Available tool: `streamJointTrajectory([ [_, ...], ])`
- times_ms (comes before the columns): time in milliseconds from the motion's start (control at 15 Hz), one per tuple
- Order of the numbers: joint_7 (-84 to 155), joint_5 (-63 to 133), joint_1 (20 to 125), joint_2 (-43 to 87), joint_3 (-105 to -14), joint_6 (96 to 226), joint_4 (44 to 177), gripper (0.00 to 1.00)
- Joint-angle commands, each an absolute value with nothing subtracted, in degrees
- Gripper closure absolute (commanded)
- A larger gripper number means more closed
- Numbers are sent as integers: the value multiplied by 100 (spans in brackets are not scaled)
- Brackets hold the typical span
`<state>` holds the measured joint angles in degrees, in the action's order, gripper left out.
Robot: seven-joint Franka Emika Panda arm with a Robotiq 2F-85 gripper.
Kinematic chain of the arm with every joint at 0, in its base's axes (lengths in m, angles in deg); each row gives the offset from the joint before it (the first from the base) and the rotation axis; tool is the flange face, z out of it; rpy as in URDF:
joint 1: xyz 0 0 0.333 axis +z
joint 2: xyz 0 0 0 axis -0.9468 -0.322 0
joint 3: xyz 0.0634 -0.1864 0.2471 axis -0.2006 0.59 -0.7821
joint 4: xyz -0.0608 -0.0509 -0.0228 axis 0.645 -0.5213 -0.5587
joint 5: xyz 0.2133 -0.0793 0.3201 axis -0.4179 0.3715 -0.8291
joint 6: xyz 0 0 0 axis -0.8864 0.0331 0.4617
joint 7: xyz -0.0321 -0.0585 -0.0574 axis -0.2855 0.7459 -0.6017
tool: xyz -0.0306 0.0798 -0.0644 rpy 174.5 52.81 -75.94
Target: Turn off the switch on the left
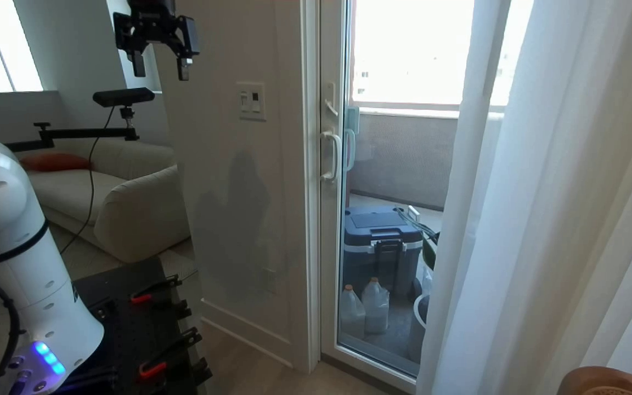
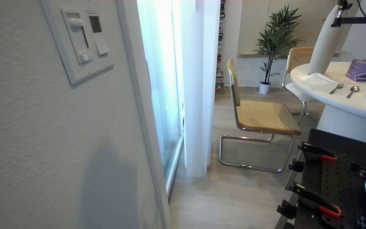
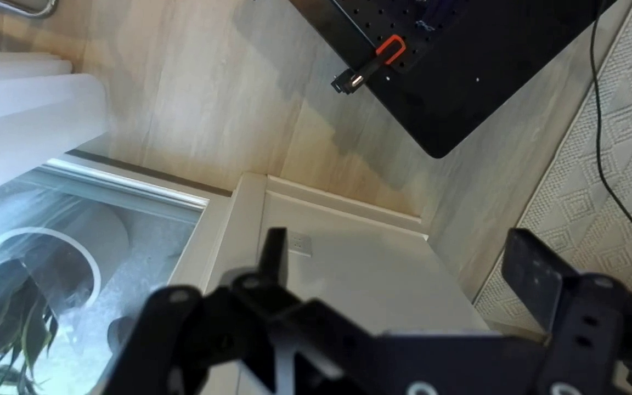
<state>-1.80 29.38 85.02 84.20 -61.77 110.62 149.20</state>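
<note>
A white wall plate (image 2: 56, 41) carries two controls side by side and shows in both exterior views. The switch on the left (image 2: 78, 35) is a tall slot with a small pale slider at its lower end. To its right sits a rocker switch (image 2: 101, 43) with a dark recess above it. My gripper (image 1: 161, 68) hangs with fingers down, higher than the plate and off to its left in that exterior view, touching nothing. In the wrist view its fingers (image 3: 535, 274) stand wide apart with wall and floor behind them. The switch is out of the wrist view.
A glass door with a white handle (image 1: 333, 156) and a sheer curtain (image 1: 513, 219) flank the wall. The black table (image 1: 124, 274) with red-tipped clamps stands below the arm. A camera on a bracket (image 1: 124, 97) juts out under the gripper. A cane chair (image 2: 265, 116) stands further off.
</note>
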Motion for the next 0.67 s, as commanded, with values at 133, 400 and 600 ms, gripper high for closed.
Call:
streamJointTrajectory([
  [133, -590, 2643, 8877, 8526, -6177, 11917, 15156, 0],
  [400, -775, 2182, 9104, 8249, -6168, 12819, 15254, 0],
  [600, -795, 1877, 9210, 8121, -6295, 13506, 15450, 0],
])
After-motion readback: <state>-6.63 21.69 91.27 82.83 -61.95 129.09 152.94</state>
